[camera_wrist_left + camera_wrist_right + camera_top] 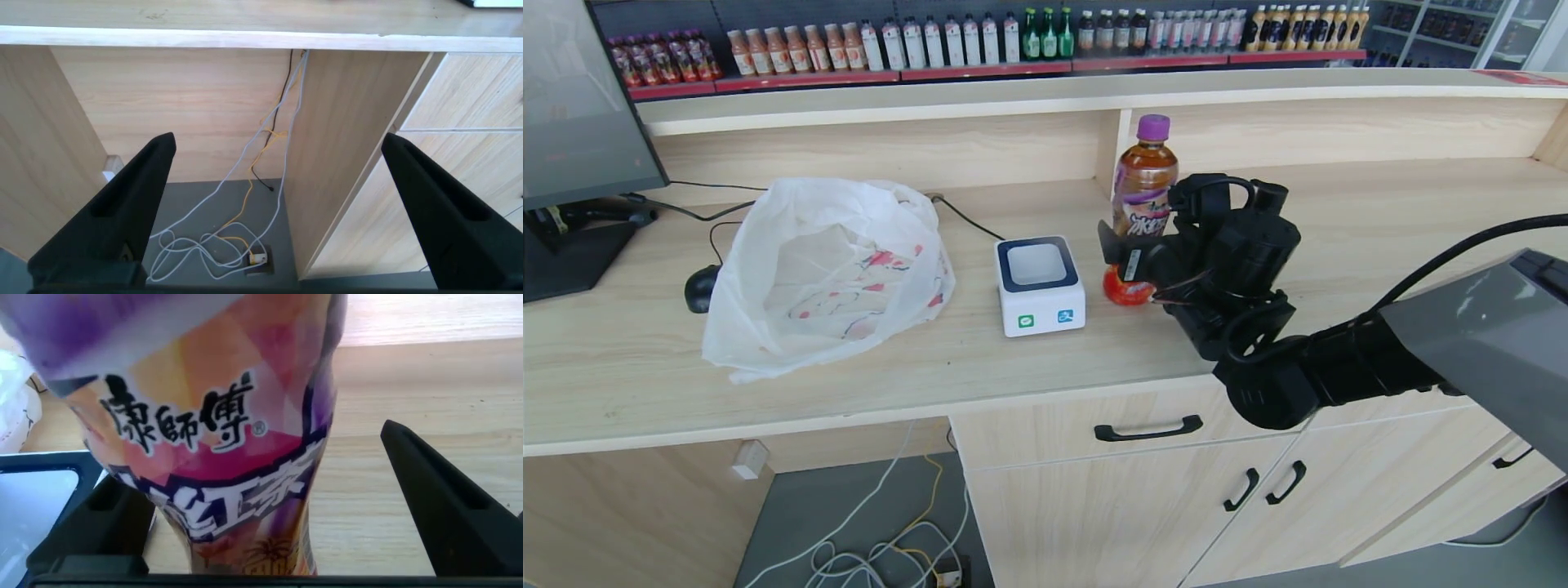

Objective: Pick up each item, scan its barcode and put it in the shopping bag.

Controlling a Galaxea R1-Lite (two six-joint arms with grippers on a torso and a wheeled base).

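Observation:
A tea bottle with a purple cap stands upright on the wooden counter, just right of the white barcode scanner. My right gripper is open around the bottle's lower half, one finger on each side. In the right wrist view the bottle stands between the two black fingers, with a gap on one side. The white shopping bag lies open on the counter, left of the scanner. My left gripper hangs open below the counter edge with nothing between its fingers.
A monitor and a black mouse sit at the counter's left end. A raised shelf runs behind the counter, with rows of bottles beyond. Drawers and loose cables lie beneath.

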